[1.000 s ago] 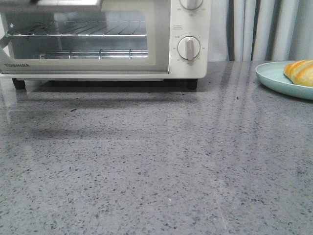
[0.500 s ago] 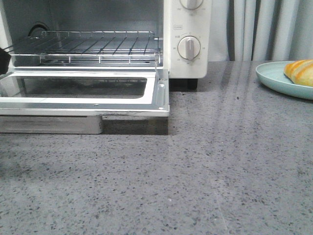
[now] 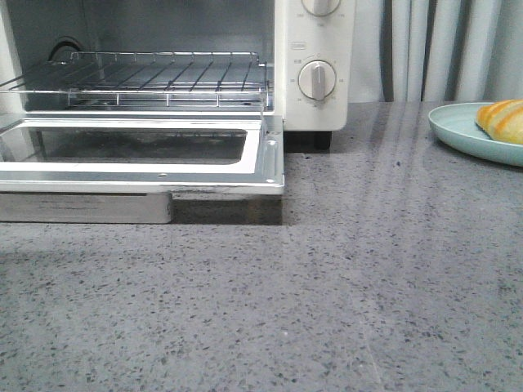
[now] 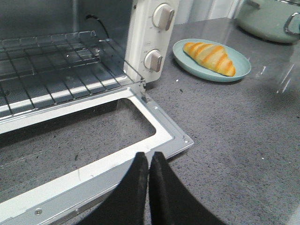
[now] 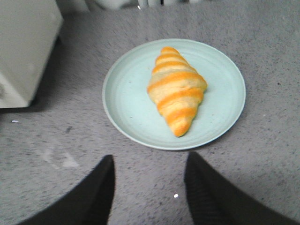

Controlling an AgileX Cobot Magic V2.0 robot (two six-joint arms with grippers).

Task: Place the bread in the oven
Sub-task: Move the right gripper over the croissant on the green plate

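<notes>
The oven (image 3: 315, 65) stands at the back left of the grey speckled counter (image 3: 343, 286), and its glass door (image 3: 139, 159) lies fully open, folded down flat toward the front. Inside, the wire rack (image 3: 155, 77) is bare. Two round dial knobs are on the cream panel at the right side of the oven; the lower knob (image 3: 316, 80) is seen whole from the front, the upper one only partly.

The bread (image 5: 176, 89), a croissant with orange and cream stripes, lies on a pale green plate (image 5: 126, 108) at the right of the counter, well apart from the oven. In the front view only the edge of the plate and a part of the croissant are visible at the right border.

The left gripper (image 4: 144, 187) hangs above the front edge of the open door, near its right corner. Its two black fingers are pressed together, with only a thin line between them, and nothing is held. In the left wrist view a pale green pot (image 4: 267, 21) stands behind the plate.

The right gripper (image 5: 149, 187) hovers over the counter just in front of the plate. Its fingers are spread wide and they are empty; the croissant lies beyond the fingertips, not touched.
</notes>
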